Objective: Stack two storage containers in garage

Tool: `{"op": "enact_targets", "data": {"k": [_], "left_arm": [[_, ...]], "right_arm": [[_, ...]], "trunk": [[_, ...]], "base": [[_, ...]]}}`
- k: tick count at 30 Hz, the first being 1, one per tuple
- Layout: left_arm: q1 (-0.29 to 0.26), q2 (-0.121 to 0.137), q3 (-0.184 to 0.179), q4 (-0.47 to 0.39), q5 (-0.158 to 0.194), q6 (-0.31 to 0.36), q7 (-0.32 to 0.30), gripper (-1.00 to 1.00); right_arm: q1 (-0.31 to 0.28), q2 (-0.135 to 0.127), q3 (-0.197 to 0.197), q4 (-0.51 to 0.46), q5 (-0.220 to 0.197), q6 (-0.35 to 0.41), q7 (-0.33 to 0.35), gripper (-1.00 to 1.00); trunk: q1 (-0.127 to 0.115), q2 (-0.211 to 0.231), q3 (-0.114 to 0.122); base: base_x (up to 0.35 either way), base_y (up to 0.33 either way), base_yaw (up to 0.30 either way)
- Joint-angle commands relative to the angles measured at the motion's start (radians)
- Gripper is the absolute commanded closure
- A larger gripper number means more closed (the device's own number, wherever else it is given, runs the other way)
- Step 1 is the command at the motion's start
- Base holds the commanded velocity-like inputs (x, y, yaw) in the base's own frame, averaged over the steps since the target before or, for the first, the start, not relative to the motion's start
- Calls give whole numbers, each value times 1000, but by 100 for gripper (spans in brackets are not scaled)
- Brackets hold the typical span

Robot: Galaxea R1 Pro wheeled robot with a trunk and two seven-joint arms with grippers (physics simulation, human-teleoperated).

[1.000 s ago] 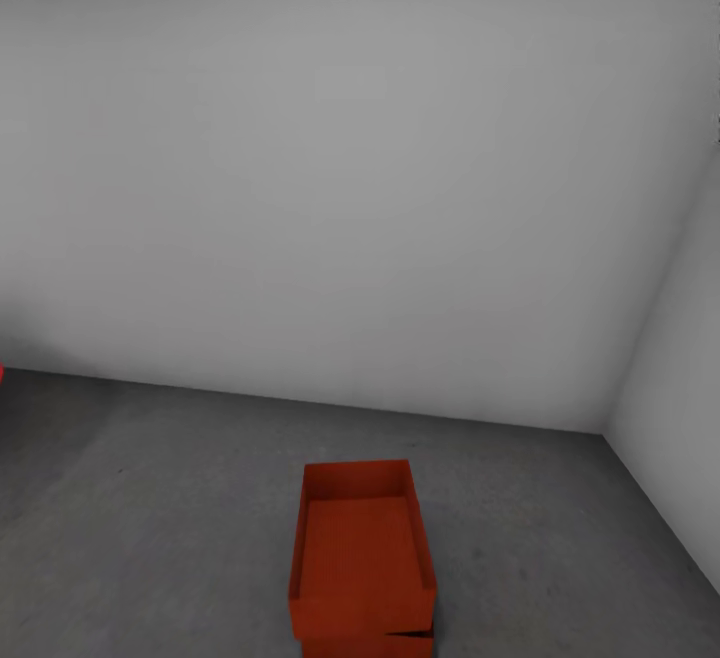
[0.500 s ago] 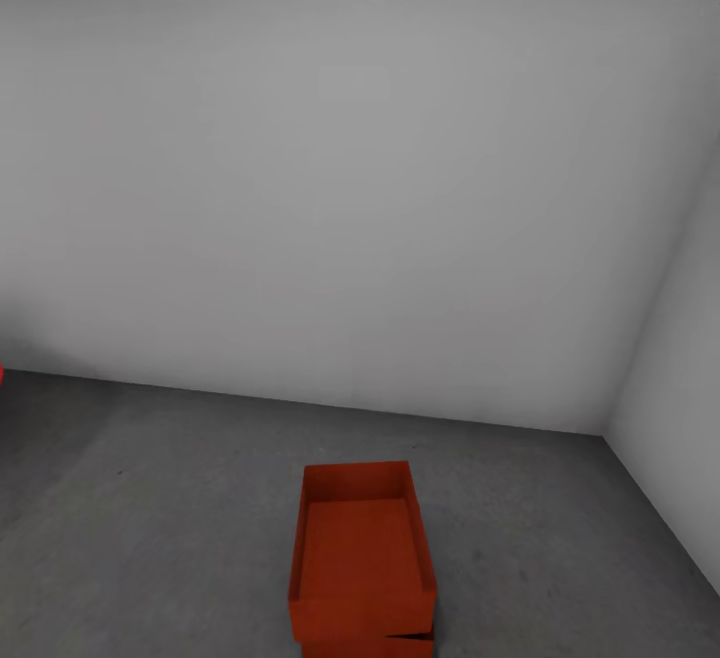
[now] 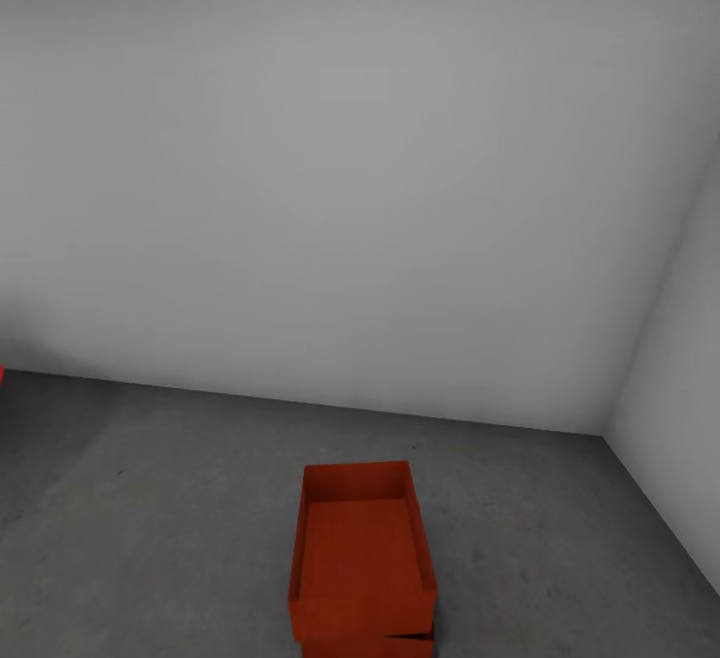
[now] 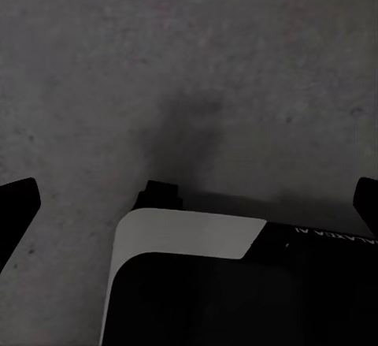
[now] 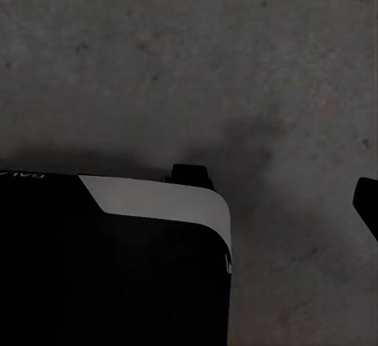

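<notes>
One bin (image 3: 362, 548) sits stacked on another bin (image 3: 368, 644) on the floor (image 3: 150, 498) at six o'clock. A wall (image 3: 330, 188) stands behind at twelve, a side wall (image 3: 680, 408) at three.

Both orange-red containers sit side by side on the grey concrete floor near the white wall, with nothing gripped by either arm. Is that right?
Not side by side. The head view shows the upper container stacked on the lower container, whose edge peeks out beneath. The rest holds: they rest on the grey concrete floor near the white wall, and the wrist views show nothing gripped.
</notes>
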Motion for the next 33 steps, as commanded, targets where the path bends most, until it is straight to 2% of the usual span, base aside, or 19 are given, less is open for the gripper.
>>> {"op": "enact_targets", "data": {"k": [1,33], "left_arm": [[0,0,-4,0,8,-1,2,-100],[0,-1,-3,-1,5,-1,3,-100]], "right_arm": [[-1,0,9,3,-7,-5,-1,-100],[-1,3,9,3,-4,-5,-1,-100]], "trunk": [[0,-1,-1],[0,-1,-1]], "base": [[0,0,0],[0,0,0]]}}
